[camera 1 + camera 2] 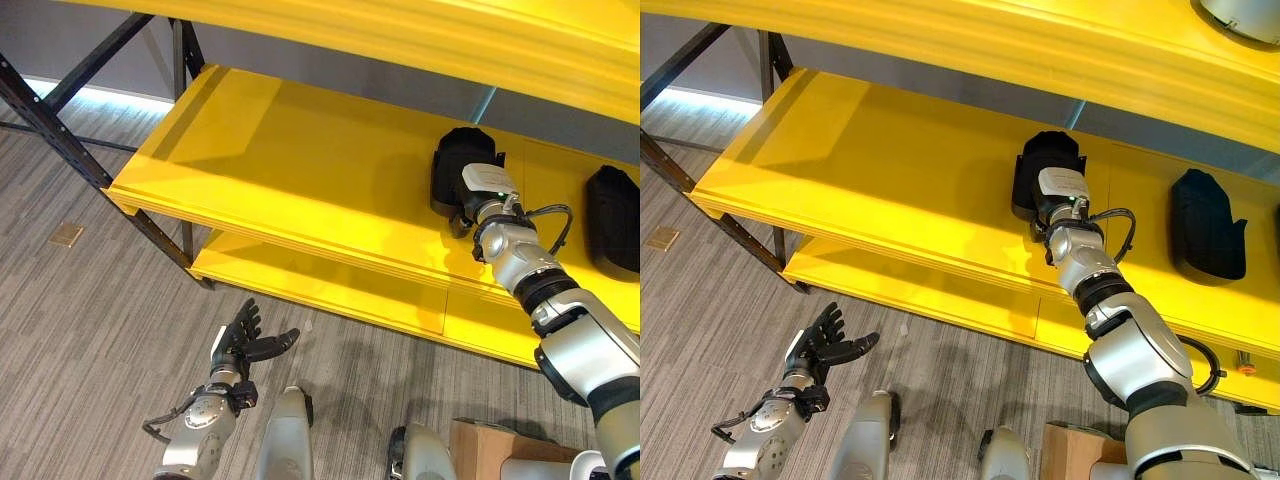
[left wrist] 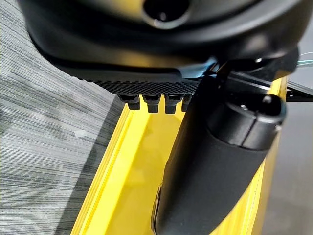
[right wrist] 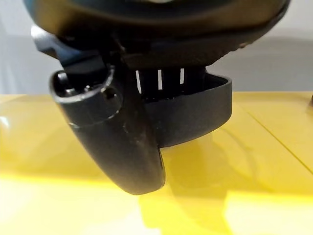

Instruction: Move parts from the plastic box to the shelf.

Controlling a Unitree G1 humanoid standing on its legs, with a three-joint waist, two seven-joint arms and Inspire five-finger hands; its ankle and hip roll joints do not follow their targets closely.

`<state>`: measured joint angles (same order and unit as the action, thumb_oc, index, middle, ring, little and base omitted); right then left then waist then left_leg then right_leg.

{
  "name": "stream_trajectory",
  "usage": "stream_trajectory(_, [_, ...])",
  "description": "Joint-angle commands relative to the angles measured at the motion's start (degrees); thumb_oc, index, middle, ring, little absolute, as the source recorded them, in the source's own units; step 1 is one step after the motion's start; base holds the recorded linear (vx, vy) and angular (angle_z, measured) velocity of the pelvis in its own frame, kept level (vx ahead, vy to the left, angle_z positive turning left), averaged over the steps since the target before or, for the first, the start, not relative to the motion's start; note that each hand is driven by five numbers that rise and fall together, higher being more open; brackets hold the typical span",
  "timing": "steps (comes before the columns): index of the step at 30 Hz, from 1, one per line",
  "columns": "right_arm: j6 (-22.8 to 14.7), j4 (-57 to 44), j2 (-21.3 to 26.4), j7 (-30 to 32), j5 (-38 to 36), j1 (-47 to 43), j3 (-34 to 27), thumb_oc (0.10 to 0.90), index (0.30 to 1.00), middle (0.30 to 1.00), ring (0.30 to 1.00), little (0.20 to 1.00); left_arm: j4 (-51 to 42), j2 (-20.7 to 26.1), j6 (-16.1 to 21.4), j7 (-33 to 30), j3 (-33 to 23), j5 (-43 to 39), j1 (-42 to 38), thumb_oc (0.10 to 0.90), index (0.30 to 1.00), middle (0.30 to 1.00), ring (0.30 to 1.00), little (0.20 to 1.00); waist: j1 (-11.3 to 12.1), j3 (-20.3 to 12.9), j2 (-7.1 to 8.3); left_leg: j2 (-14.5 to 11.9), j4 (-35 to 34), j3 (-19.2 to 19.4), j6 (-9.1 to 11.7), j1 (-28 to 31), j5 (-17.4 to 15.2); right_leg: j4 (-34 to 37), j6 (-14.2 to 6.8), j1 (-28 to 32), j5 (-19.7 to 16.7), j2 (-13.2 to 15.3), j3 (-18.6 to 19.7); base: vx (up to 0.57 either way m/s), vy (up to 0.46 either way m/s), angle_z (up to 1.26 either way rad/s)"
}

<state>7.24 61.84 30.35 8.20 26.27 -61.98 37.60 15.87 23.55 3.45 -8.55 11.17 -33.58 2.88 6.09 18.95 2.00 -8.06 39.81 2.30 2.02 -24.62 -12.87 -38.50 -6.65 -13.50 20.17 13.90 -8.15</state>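
Right hand (image 1: 1055, 200) gripping part (image 1: 1040, 160) above shelf (image 1: 890, 170)

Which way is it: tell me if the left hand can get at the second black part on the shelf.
Probably not: the left hand hangs open low over the floor, the second black part lies far across on the shelf.

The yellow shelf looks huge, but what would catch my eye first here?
Likely the right hand reaching onto the yellow shelf with a black part in its grip, held above the middle board. A second black part lies further right on that board. The left hand hangs open over the grey floor.
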Motion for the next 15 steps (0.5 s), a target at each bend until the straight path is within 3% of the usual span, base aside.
stream_trajectory(1, [-0.78, 1.73, 2.91, 3.65, 0.68, -9.12, 0.94, 0.4, 0.3, 0.3, 0.3, 0.3, -4.62, 2.79, 5.09, -0.07, 1.45, -0.26, -1.84, 0.9, 1.0, 1.0, 1.0, 1.0, 1.57, -2.6, 0.29, -6.49, -1.56, -6.19, 4.22, 1.45, 2.39, 0.46, 0.88, 2.56, -2.34, 1.76, 0.11, 0.0, 0.0, 0.0])
stream_trajectory(15, [-0.5, 7.24, 1.95, 2.1, 2.37, -7.08, 1.12, 0.4, 0.3, 0.3, 0.3, 0.3, -4.66, 2.73, 5.03, 0.37, 2.25, 0.17, -2.15, 0.9, 1.0, 1.0, 1.0, 1.0, 1.93, -2.14, -0.41, -6.24, -2.11, -7.11, 4.37, 0.9, 2.94, 0.17, 1.08, 2.43, -2.18, 1.74, -0.56, 0.0, -0.004, 0.02])
